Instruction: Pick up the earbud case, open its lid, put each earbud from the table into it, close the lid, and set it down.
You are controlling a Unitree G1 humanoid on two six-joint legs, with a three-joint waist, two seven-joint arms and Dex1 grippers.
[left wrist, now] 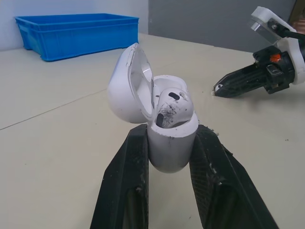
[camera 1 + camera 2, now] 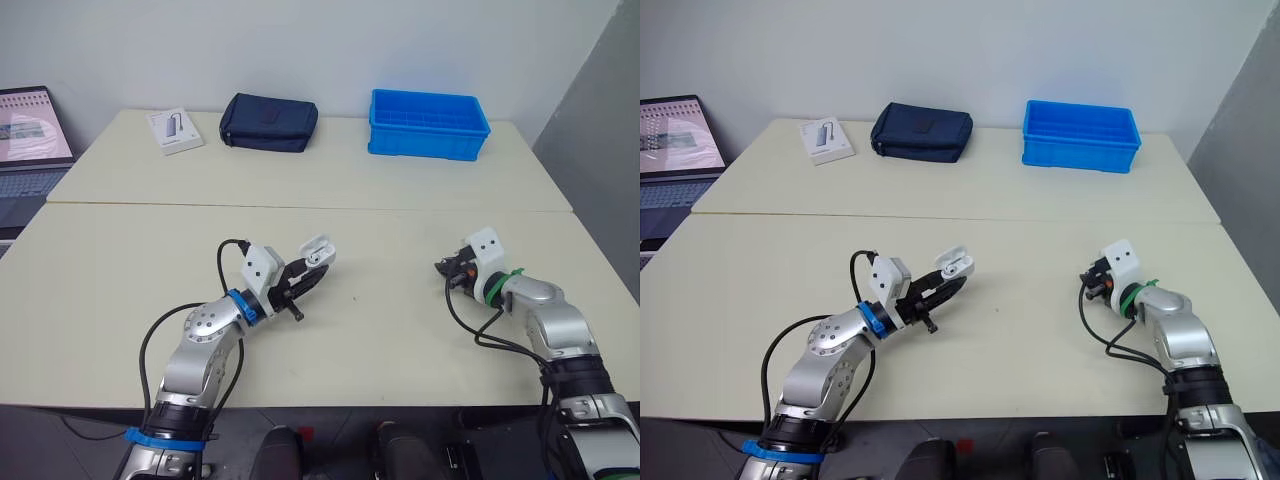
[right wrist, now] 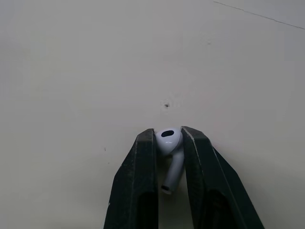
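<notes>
My left gripper (image 2: pixel 312 272) is shut on the white earbud case (image 1: pixel 164 131), holding it just above the table left of centre. The case's lid (image 1: pixel 125 86) stands open, and one earbud (image 1: pixel 170 109) sits inside it. To the right, my right gripper (image 2: pixel 443 267) is shut on the second white earbud (image 3: pixel 168 143), pinched by its head between the two black fingers (image 3: pixel 138 186) with its stem hanging down. The two grippers are well apart, tips pointing roughly toward each other.
A blue bin (image 2: pixel 428 125) stands at the back right of the cream table (image 2: pixel 380 330). A dark blue pouch (image 2: pixel 268 122) and a white box (image 2: pixel 175 131) lie at the back left. A laptop (image 2: pixel 25 150) sits off the table's left side.
</notes>
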